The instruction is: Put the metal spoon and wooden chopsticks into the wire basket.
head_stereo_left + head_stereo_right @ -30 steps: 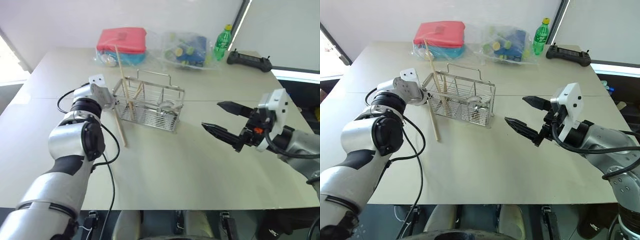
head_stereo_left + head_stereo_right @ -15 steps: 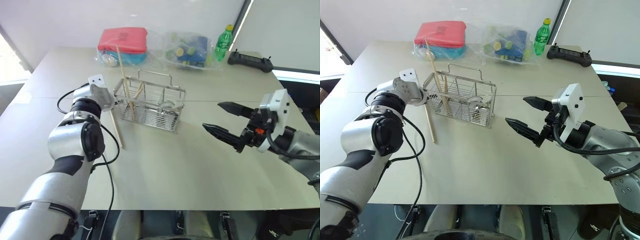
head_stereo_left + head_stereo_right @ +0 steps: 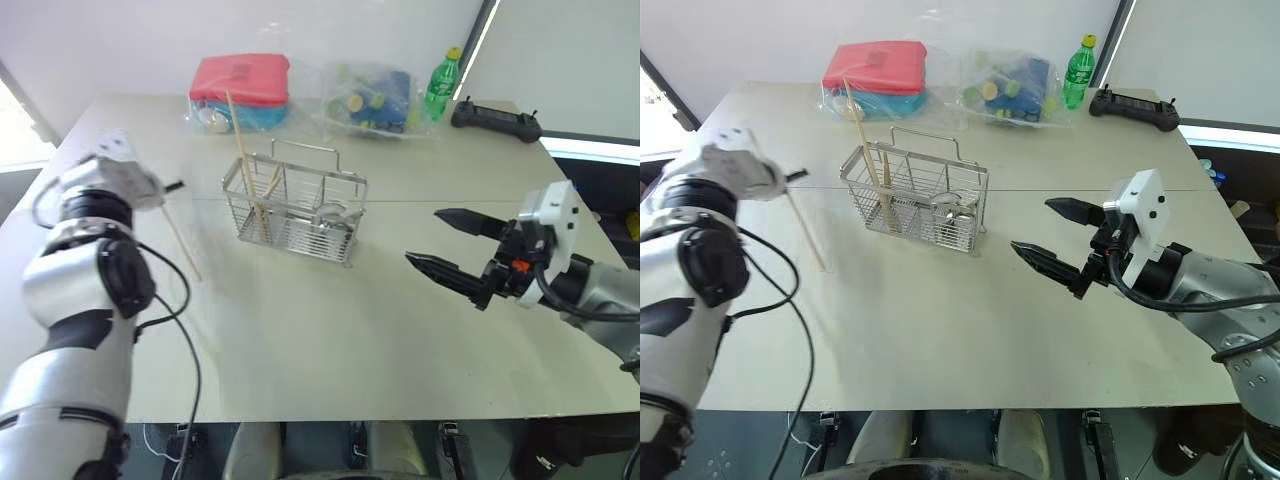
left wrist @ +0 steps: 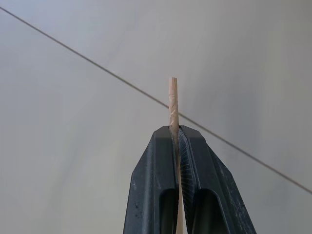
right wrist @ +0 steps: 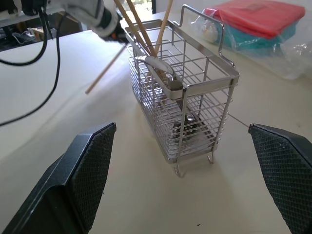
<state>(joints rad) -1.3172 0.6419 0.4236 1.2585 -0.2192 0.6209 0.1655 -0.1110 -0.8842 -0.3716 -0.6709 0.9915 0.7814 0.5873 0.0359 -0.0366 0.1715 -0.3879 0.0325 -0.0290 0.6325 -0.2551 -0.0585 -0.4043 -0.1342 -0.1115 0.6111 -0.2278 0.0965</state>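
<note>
The wire basket point(image 3: 295, 205) stands mid-table, holding more wooden chopsticks point(image 3: 240, 130) upright and the metal spoon point(image 5: 161, 70) leaning inside. My left gripper point(image 3: 165, 187) is well to the left of the basket, shut on one wooden chopstick point(image 3: 805, 230) near its top end; the stick slants down toward the table. In the left wrist view the stick's tip point(image 4: 172, 97) pokes out between the closed fingers. My right gripper point(image 3: 422, 235) hovers open to the right of the basket, nothing between its fingers.
Along the table's far edge lie a red and teal pouch point(image 3: 243, 85), a clear plastic bag of items point(image 3: 372, 98), a green bottle point(image 3: 443, 85) and a black controller point(image 3: 497, 120). A cable point(image 3: 170, 310) trails from my left arm.
My left gripper has swung left and up, away from the basket, carrying the chopstick that lay beside the basket. The right arm has stayed in place.
</note>
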